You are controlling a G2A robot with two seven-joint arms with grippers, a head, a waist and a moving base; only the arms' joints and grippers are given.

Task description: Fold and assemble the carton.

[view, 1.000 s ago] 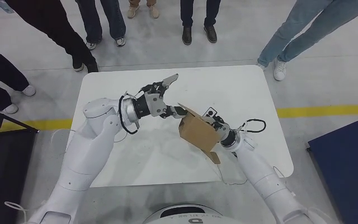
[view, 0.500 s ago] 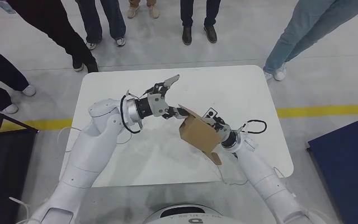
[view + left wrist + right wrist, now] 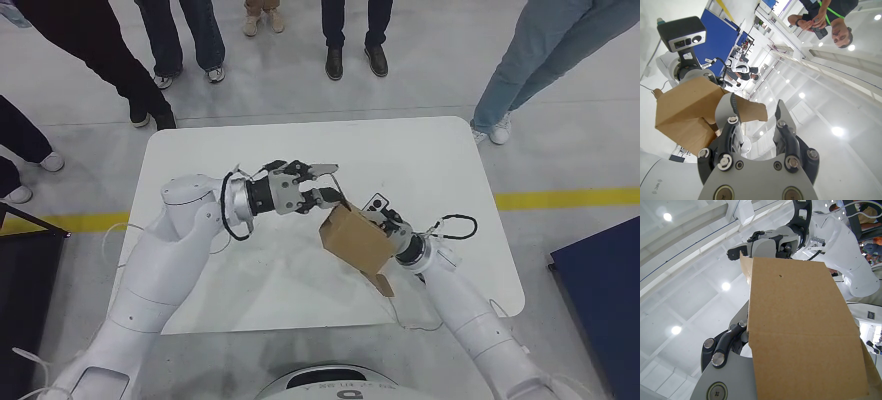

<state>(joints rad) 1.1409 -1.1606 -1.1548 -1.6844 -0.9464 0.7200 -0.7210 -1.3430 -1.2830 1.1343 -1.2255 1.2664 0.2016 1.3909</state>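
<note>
A brown carton (image 3: 355, 240) hangs tilted above the middle of the white table (image 3: 200, 160), partly folded, with a loose flap (image 3: 753, 111) sticking out at its upper end. My right gripper (image 3: 384, 223) is shut on the carton's far side panel (image 3: 800, 323), which hides its fingertips in the right wrist view. My left gripper (image 3: 333, 182) is open at the carton's upper corner. In the left wrist view the flap lies between its two fingers (image 3: 726, 109), close against one of them. The right wrist view shows the left gripper (image 3: 753, 249) just behind the carton's top edge.
The carton is held over the table's right half, and bare tabletop lies to the left and front. A black cable loop (image 3: 455, 225) hangs off the right wrist. A blue mat (image 3: 600, 290) lies on the floor beyond the table's right edge.
The left gripper has partly closed from wide open around the carton's upper flap. The carton and the right arm have hardly moved.
</note>
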